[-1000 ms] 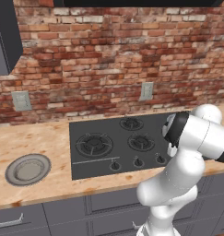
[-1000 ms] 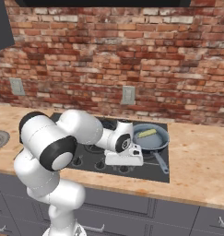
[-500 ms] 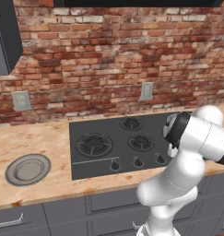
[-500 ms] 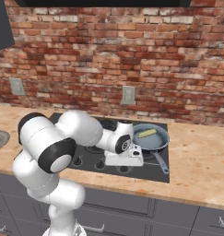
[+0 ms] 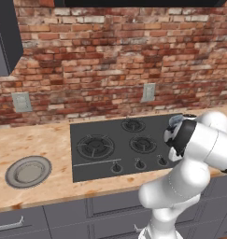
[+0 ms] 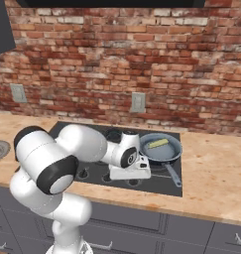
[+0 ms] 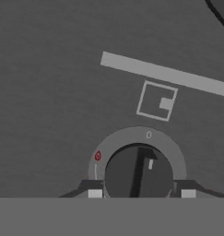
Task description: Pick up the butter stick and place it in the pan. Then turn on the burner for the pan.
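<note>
**Yellow butter in the pan, burner knob next**

Yellow and slim, the butter stick (image 6: pixel 156 144) lies inside the pan (image 6: pixel 161 149) on the stove's right burner, so the first half looks done. The gripper (image 7: pixel 141 193) sits low over a stove knob (image 7: pixel 138 173), fingertips (image 7: pixel 95 193) apart on either side of it, not visibly squeezing. The knob's marker points near the zero mark, so turning on the burner remains.

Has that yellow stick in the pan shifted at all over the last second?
No. The butter stick lies in the same place inside the pan, by its far rim, as in the earlier right base views.
</note>
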### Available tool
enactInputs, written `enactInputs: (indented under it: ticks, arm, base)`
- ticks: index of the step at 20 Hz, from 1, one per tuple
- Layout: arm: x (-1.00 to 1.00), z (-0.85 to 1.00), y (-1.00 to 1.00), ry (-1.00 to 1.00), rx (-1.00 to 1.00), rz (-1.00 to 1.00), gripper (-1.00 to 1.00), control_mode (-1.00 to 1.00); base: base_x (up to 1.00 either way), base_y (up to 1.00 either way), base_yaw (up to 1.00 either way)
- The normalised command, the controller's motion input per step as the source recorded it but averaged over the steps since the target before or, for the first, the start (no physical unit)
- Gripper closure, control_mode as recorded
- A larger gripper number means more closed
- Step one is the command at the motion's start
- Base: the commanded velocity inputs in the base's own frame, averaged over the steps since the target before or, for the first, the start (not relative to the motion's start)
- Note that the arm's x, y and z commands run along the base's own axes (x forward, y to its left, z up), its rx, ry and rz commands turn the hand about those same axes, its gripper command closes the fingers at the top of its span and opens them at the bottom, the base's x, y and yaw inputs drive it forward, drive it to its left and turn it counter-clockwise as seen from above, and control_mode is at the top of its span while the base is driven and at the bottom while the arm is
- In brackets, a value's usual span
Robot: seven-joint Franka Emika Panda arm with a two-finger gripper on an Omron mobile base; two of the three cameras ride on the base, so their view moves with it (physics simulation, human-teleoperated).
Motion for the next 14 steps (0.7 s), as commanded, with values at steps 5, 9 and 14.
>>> enactInputs:
  ticks: [5,9,14]
  arm:
    - [-0.14,-0.31,0.15,-0.01,-0.01,0.23,1.00,-1.00]
    - [-0.18,-0.34,0.13,0.00,0.00,0.25,1.00,-1.00]
    - [-0.26,-0.33,0.21,-0.03,-0.01,0.25,1.00,-1.00]
  base:
    - [0.00,0.00,0.00]
    - [0.00,0.00,0.00]
    - [0.00,0.00,0.00]
